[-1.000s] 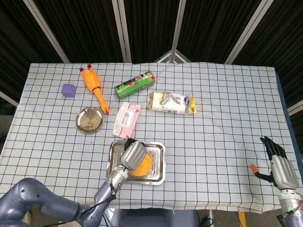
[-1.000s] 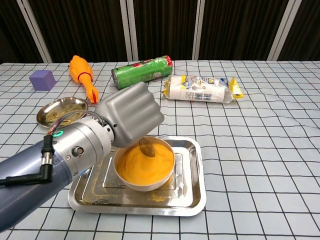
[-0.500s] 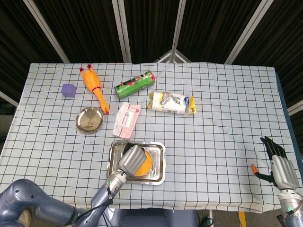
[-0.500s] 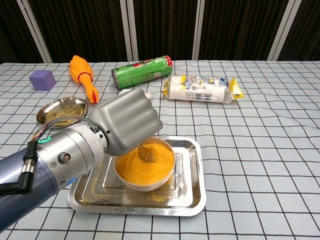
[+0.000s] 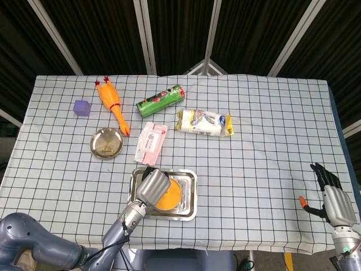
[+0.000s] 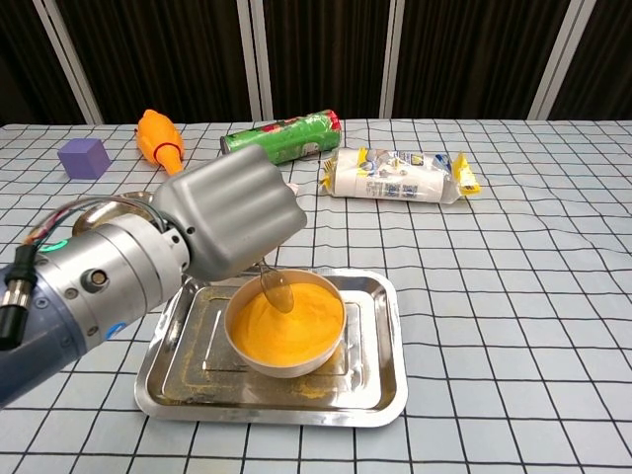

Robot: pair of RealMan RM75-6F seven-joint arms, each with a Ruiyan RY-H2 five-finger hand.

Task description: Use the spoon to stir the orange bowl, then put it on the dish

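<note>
The orange bowl [image 6: 286, 326] [image 5: 168, 195] sits in a steel tray [image 6: 370, 380] [image 5: 190, 197] near the table's front edge. My left hand [image 6: 222, 222] [image 5: 150, 188] hovers over the bowl's left side and grips the spoon [image 6: 277, 290], whose bowl end is just above the orange filling. The round steel dish [image 5: 106, 143] [image 6: 104, 209] lies to the left behind the tray, partly hidden by my arm in the chest view. My right hand [image 5: 330, 197] hovers over the table's right front corner, fingers apart, holding nothing.
A rubber chicken [image 5: 111, 103], a purple cube [image 5: 82, 107], a green can [image 5: 161, 100], a pink packet [image 5: 151, 142] and a white-and-yellow bag [image 5: 205, 122] lie across the back half of the checked cloth.
My left hand has shifted left and a little back over the tray, carrying the spoon from the bowl's middle to its left rear part. The right hand has not moved.
</note>
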